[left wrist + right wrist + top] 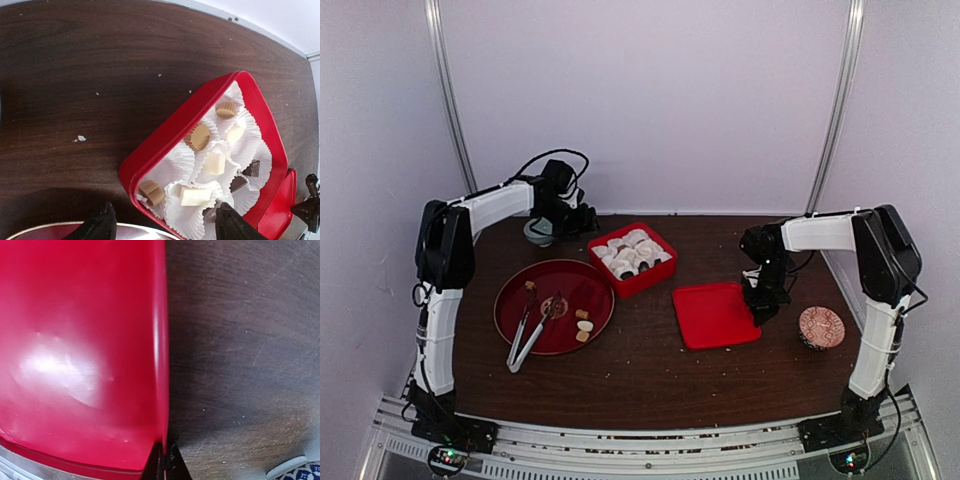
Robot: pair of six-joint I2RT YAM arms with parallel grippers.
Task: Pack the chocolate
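Closest in, the right gripper (165,462) had its jaws drawn together with no gap showing, and they seemed to nip the right-hand rim of the lid (75,340). The left gripper (165,229) hung with its jaws wide apart and nothing between them.

Under both lay the dark table (640,370). A round red plate (570,282) sat just beneath and behind the left jaws, only its rim showing there. The lid spread flat on the table to the left of the right jaws and well apart from the box (170,135), so the box stood uncovered. That box lay ahead of the left jaws, reaching past the right-hand finger, and was lined with white paper cups (175,165). The tongs (525,340) rested on the plate, away from both pairs of jaws and held by neither.

Most of the chocolate (199,136) was already packed: about nine tan, cream and dark pieces sat in cups inside the box. A few loose pieces (583,325) lay unpacked on the plate beside the tongs.

I judged the task well advanced but unfinished. Those last pieces had yet to go into the box, and the lid had yet to go on.
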